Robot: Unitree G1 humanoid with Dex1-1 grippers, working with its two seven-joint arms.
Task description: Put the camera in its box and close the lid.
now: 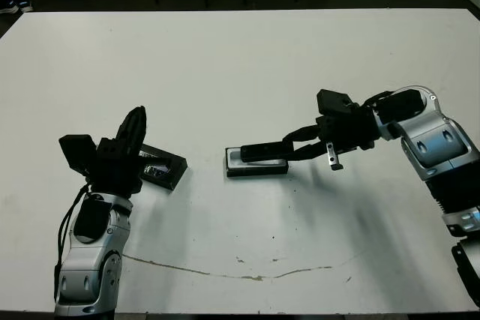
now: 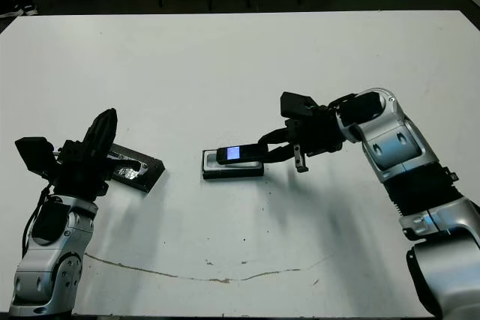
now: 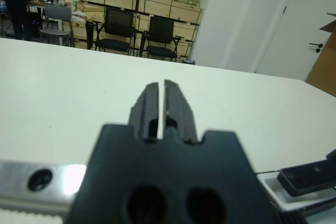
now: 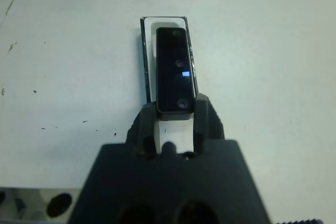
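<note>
The right claw (image 4: 176, 109) is clamped on the near end of the camera (image 4: 175, 70), one black finger on each long side. The camera is held level, directly above the box (image 2: 232, 168) and aligned with its length; the white lining shows on one long side and beyond the far end. Whether the camera's underside touches the lining cannot be determined. The glossy lens face, with a small bluish-white reflection (image 2: 233, 153), faces up.

The box sits near the middle of the white surface (image 1: 240, 65), slightly toward the front edge.

The lid (image 1: 162, 167) lies flat on the surface toward the left edge, well apart from the box, silvery patch facing up. Part of it is hidden behind the left arm.

The left claw (image 3: 161, 106) holds nothing. Its two fingers stand together with only a thin slit between them, pointing up and away from the front edge, just beside the lid.
</note>
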